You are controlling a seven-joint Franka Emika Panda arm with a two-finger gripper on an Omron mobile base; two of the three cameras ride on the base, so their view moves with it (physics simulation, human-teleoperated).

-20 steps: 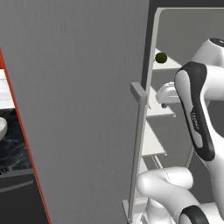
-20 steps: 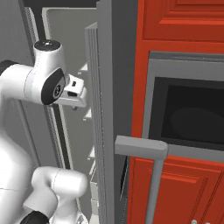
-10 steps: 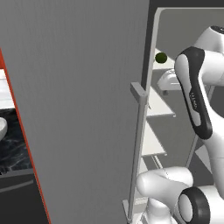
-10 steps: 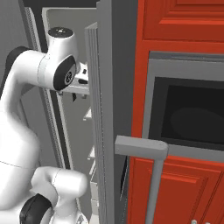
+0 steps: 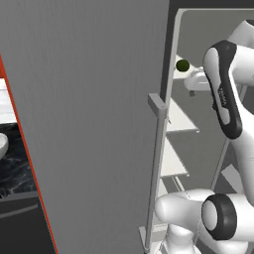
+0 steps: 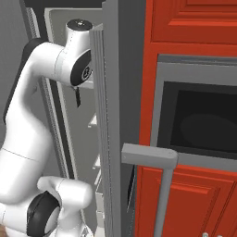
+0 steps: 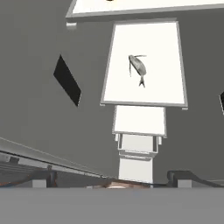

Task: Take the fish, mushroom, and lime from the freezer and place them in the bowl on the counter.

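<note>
— Inside the freezer (image 5: 94, 124), where does the job stand?

— At the first pick, I judge. The arm reaches in past the open door. Seen from the hand, the fish (image 7: 138, 68) lies alone on a pale shelf (image 7: 162, 87) below the claw, whose fingers stand wide apart with nothing between them.

— And the other items?

— The lime (image 5: 182, 65) sits on an upper shelf, just beside the arm. I cannot make out the mushroom.

— Next move?

— Probably bringing the claw to the lime, setting the fingers around it, then closing. A slice of black tabletop (image 5: 15, 173) shows at far left.
</note>
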